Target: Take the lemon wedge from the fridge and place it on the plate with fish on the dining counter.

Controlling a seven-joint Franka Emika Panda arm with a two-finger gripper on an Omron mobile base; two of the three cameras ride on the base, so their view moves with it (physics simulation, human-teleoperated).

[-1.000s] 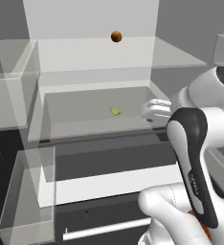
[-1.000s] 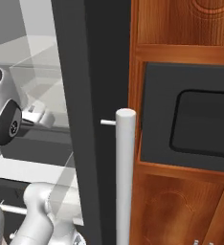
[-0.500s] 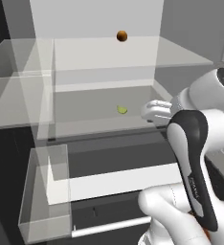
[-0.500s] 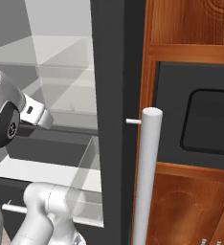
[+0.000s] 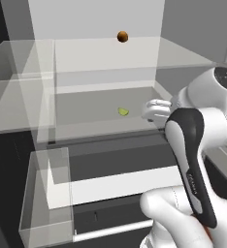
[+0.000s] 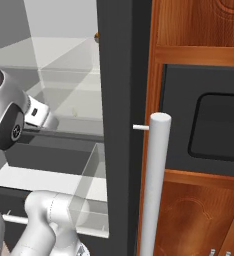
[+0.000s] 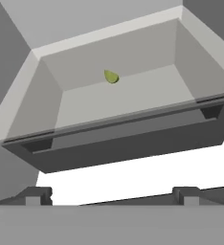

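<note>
1. Two dark finger tips of the gripper [image 7: 111, 196] stand spread wide, holding nothing, ready to straddle their target.
2. Small yellow-green lemon wedge [image 7: 111, 76] lies well ahead of the jaws, on the pale fridge shelf [image 7: 147, 93].

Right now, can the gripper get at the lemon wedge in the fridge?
Probably yes. The gripper is open and faces the lemon wedge, which lies alone on the fridge shelf with nothing between them; it only needs to clear the shelf's front lip.
</note>
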